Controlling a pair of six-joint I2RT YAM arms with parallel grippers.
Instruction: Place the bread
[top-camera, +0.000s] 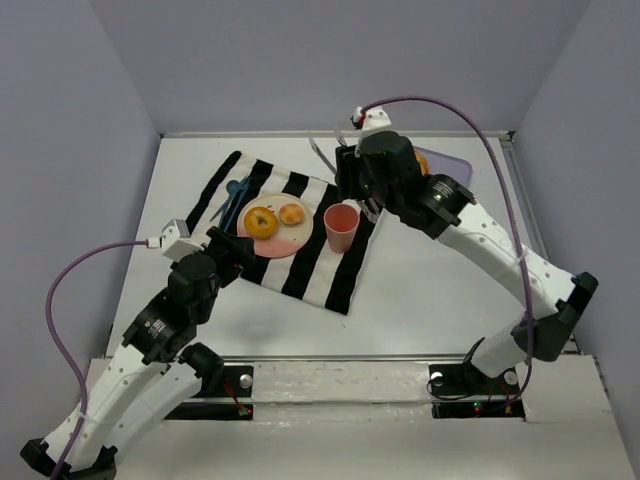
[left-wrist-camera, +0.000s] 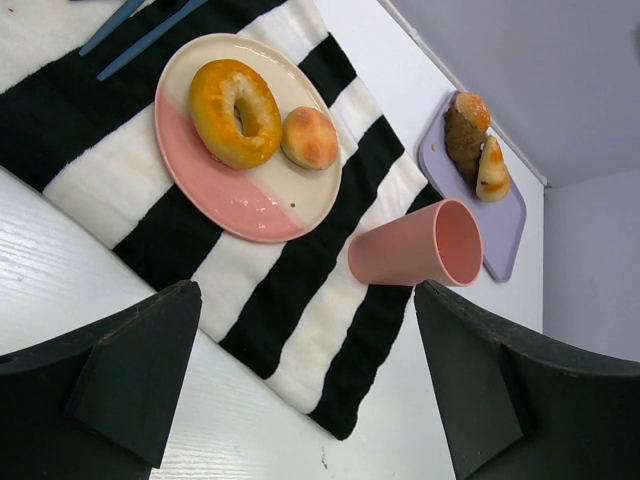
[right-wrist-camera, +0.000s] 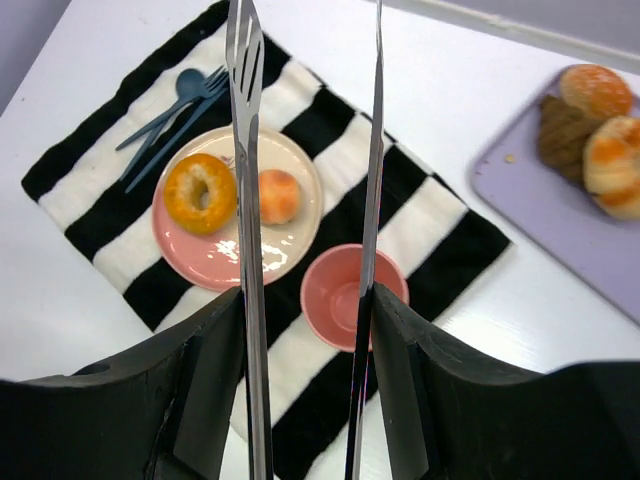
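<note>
A ring-shaped bread (top-camera: 261, 222) (right-wrist-camera: 200, 192) and a small round bun (top-camera: 291, 214) (right-wrist-camera: 279, 195) lie on a pink and cream plate (top-camera: 275, 245) (right-wrist-camera: 215, 262). More bread (right-wrist-camera: 595, 90) (left-wrist-camera: 465, 130) lies on a purple tray (top-camera: 447, 162) (right-wrist-camera: 530, 190) at the back right. My right gripper (top-camera: 352, 185) (right-wrist-camera: 305, 330) is shut on metal tongs (right-wrist-camera: 245, 150), high above the mat and over the pink cup. The tong tips stand apart with nothing between them. My left gripper (top-camera: 235, 250) (left-wrist-camera: 305, 370) is open and empty, near the mat's front edge.
A pink cup (top-camera: 341, 227) (right-wrist-camera: 340, 295) (left-wrist-camera: 420, 248) stands on the black and white striped mat (top-camera: 300, 270) (left-wrist-camera: 330, 290), right of the plate. Blue cutlery (top-camera: 233, 195) (right-wrist-camera: 170, 110) lies left of the plate. Grey walls close in the table.
</note>
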